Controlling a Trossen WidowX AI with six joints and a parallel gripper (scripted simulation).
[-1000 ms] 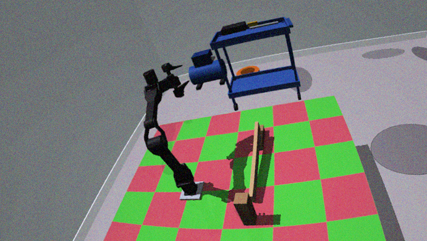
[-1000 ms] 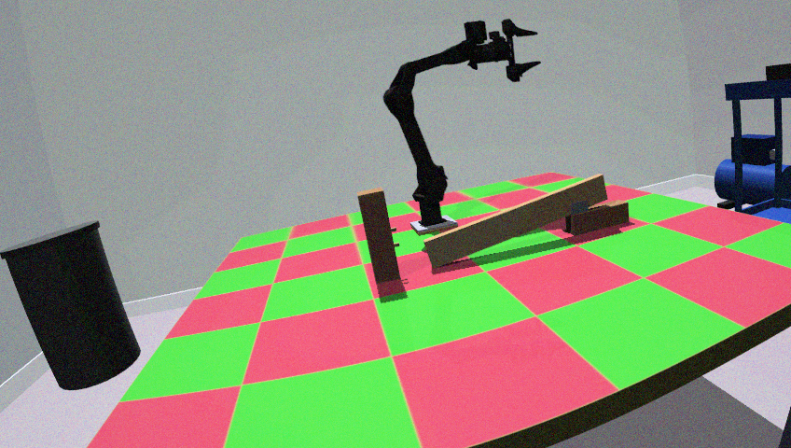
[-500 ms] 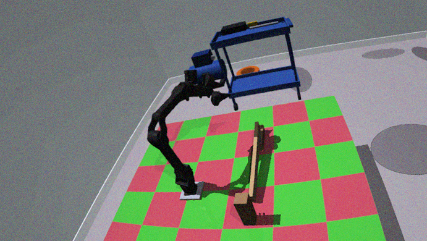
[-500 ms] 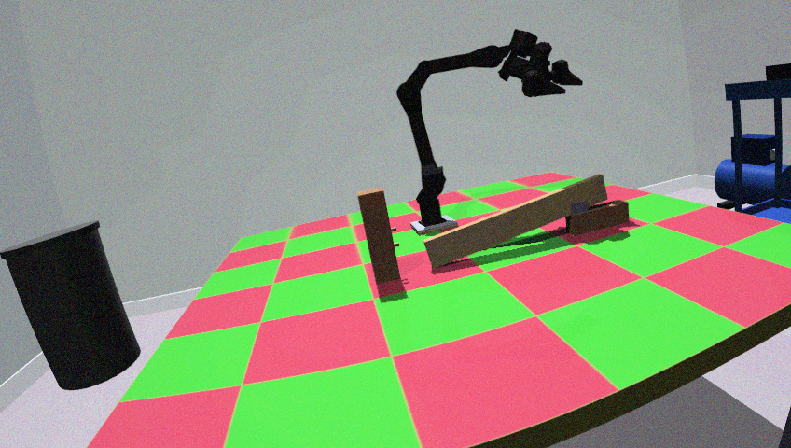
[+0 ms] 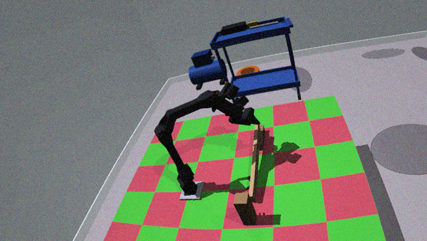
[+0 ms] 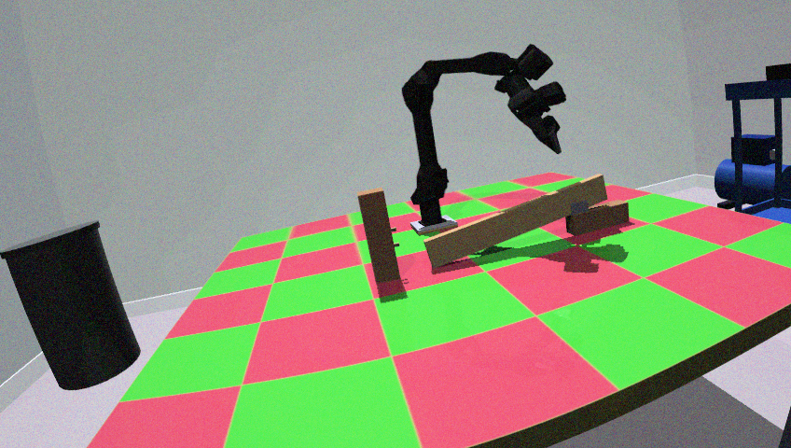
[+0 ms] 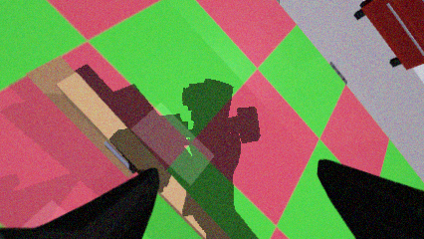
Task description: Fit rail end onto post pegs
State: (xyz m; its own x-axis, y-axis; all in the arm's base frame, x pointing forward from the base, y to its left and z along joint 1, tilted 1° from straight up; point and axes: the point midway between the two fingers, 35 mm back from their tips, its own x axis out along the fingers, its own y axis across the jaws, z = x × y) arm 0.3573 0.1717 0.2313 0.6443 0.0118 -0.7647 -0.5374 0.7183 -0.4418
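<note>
The long wooden rail (image 5: 254, 175) (image 6: 499, 224) (image 7: 95, 105) slopes down from the bracket (image 6: 578, 206) (image 7: 117, 155) on the low footboard block (image 6: 604, 216) to the table, where its near end lies. The short wooden post (image 5: 247, 212) (image 6: 378, 238) stands upright in front of that end, with a gap between them. Two pegs stick out of the post toward the rail in the exterior view; the rail's holes are not visible. My gripper (image 5: 258, 123) (image 6: 559, 150) (image 7: 237, 171) is open and empty, pointing down above the rail's raised far part. In the wrist view the rail passes by the left finger, not centred between the fingers.
The arm's base plate (image 5: 199, 191) (image 6: 434, 226) sits on the checkered table beside the rail. A blue cart (image 5: 264, 82) and a blue compressor (image 5: 206, 71) stand beyond the table. A black bin (image 6: 75, 311) stands on the floor.
</note>
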